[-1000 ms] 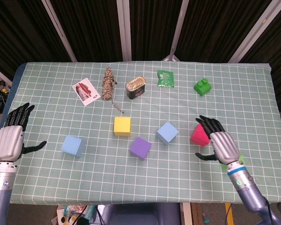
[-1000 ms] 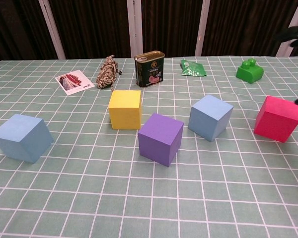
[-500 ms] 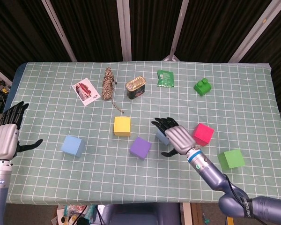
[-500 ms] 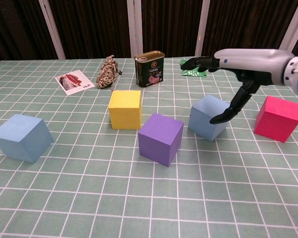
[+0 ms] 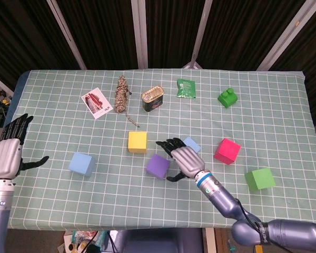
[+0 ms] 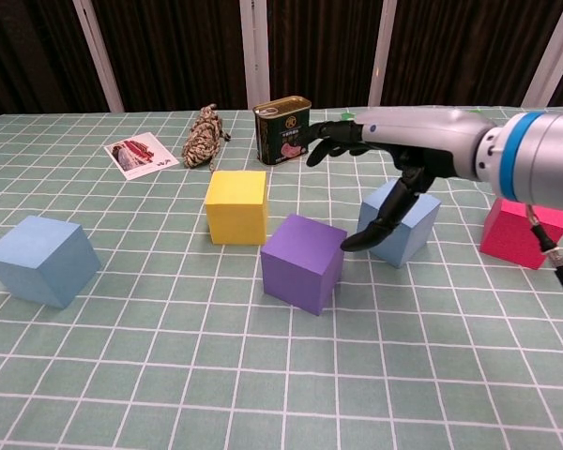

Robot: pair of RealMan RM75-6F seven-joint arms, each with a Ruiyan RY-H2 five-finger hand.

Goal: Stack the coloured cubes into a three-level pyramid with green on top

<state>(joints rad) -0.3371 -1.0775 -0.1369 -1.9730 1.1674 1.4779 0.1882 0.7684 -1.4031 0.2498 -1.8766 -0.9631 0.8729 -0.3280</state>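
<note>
Several cubes lie on the checked cloth: yellow [image 5: 137,142] [image 6: 235,206], purple [image 5: 158,166] [image 6: 303,262], a light blue one at the left [image 5: 82,164] [image 6: 40,260], a second light blue one [image 5: 191,143] [image 6: 403,225], red [image 5: 227,151] [image 6: 524,230] and green [image 5: 260,179]. The green cube shows in the head view only. My right hand [image 5: 181,158] [image 6: 403,150] hovers open over the gap between the purple cube and the second blue cube, partly hiding that blue one. It holds nothing. At the table's left edge my left hand [image 5: 8,153] is open, fingers spread.
Along the back stand a tin can [image 5: 152,99] [image 6: 282,130], a coil of rope [image 5: 122,95] [image 6: 203,138], a picture card [image 5: 97,102] [image 6: 136,156], a green packet [image 5: 186,88] and a green toy block [image 5: 228,97].
My right hand has swept left from beside the red cube, past the second blue cube, to the purple cube's right side. This uncovered the green cube. The left hand barely shifted.
</note>
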